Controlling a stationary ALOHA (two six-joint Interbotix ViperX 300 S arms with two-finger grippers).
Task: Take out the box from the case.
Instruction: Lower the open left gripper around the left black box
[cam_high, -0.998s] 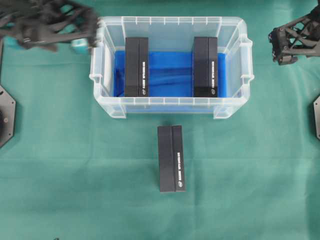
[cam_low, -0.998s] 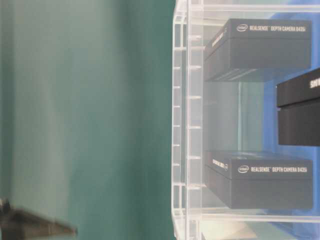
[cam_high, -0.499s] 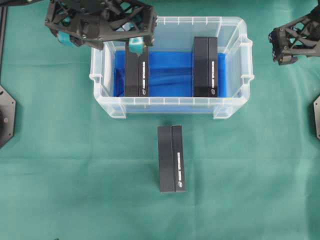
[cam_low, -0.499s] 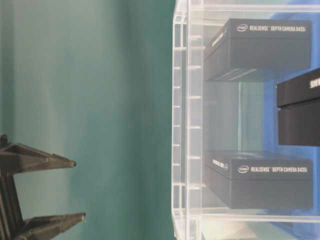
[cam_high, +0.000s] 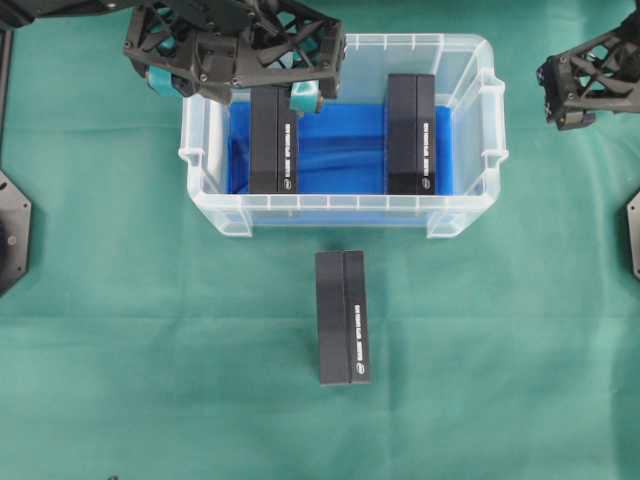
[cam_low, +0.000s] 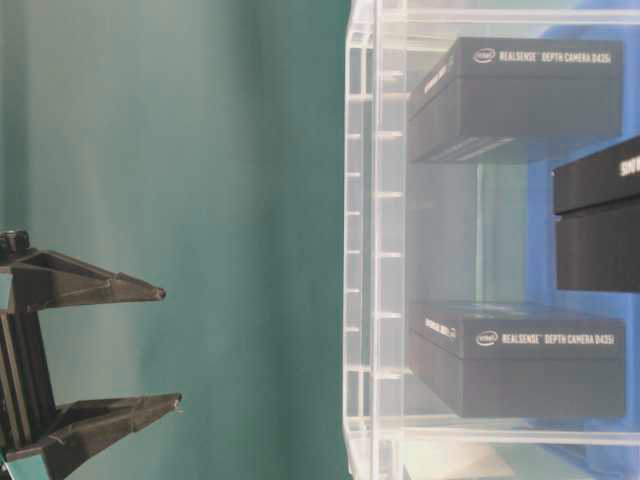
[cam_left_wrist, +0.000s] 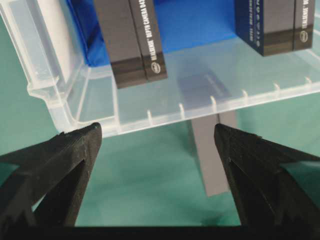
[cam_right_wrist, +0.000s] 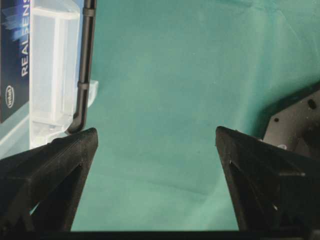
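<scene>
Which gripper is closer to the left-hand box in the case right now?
Left. The left gripper is open above the far end of the left-hand box in the case. The right gripper, also open, sits outside the case beyond its right wall.

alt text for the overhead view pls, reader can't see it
The left hand, open, hovers over the far-left corner of a clear case holding two dark boxes, one left and one right, on blue cloth. A third box lies on the green tablecloth in front; the right hand waits far right.
</scene>
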